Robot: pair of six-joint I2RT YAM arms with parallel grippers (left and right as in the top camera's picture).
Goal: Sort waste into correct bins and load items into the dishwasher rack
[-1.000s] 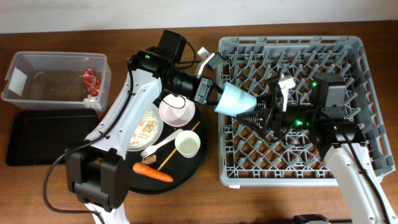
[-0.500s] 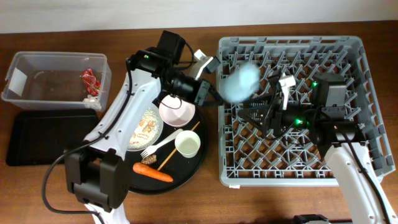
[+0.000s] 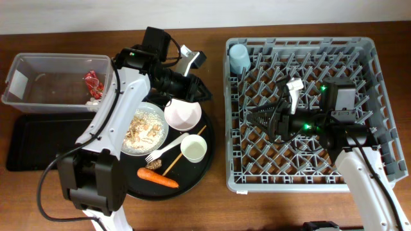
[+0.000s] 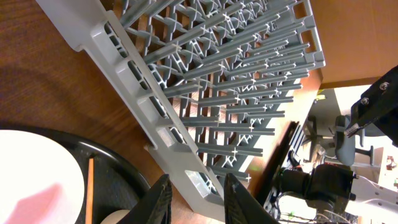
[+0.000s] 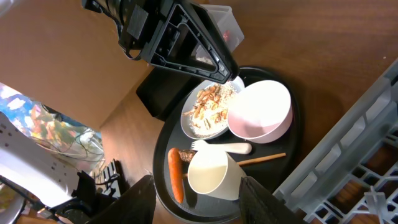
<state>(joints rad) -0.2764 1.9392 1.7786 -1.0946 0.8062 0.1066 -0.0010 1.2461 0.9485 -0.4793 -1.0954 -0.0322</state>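
- Wooden table [image 3: 64, 205] carries the dishwasher rack [image 3: 302, 42] on the right, a round black tray [image 3: 207, 157] in the middle, and a clear box [image 3: 61, 56] beside a shallow black tray [image 3: 38, 144] on the left.
- Loaded: only the light-blue cup [image 3: 239, 59] is found in the rack, in its back left corner.
- Sorted: a red wrapper [image 3: 94, 81] is seen in the clear box. Nothing is made out in the shallow black tray.
- Outstanding on the round tray: white bowl [image 3: 182, 115], cream cup [image 3: 194, 149], white fork [image 3: 168, 151], chopstick [image 3: 172, 165], carrot [image 3: 158, 178], and white plate [image 3: 128, 146] bearing food scraps [image 3: 144, 128].
- Left gripper [image 4: 196, 202] is held near the bowl, fingers partly parted, nothing gripped.
- Right gripper [image 5: 199, 205] is held over the rack, fingers parted, nothing gripped.
- Judgement: the task is at an early stage.
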